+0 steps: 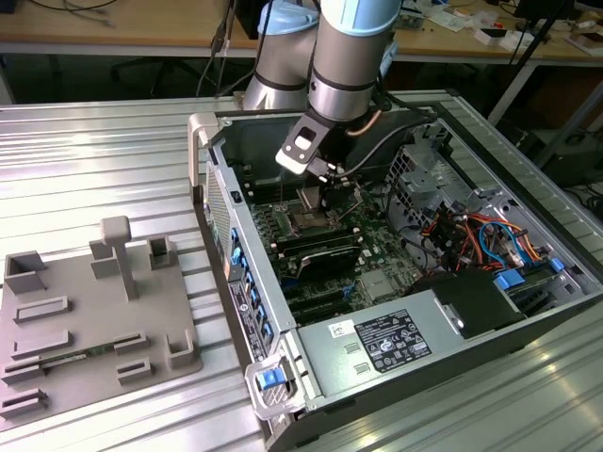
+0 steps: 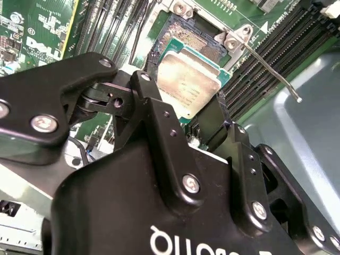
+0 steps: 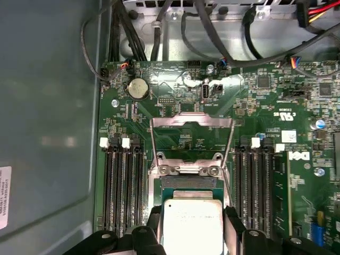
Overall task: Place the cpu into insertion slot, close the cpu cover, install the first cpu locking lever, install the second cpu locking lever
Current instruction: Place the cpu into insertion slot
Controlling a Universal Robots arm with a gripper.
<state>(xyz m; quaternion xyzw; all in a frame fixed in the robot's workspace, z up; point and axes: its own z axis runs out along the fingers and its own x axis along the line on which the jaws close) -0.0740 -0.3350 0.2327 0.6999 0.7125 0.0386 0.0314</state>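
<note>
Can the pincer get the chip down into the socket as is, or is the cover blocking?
Probably yes. The pincer holds the chip right over the socket. The cover is swung back and a lever stands raised, so nothing visible lies between.

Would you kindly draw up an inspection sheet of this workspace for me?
Surface: ribbed metal table bearing an open computer case.
Job's things: cpu held close by the slot, not seated; cover stands open; lever raised.
Clutter: grey fixture tray beside the case.
Grippers: the gripper is shut on the cpu.
Cables: coloured bundle inside the case; black leads at its wall.
Surroundings: wooden benches behind.
</note>
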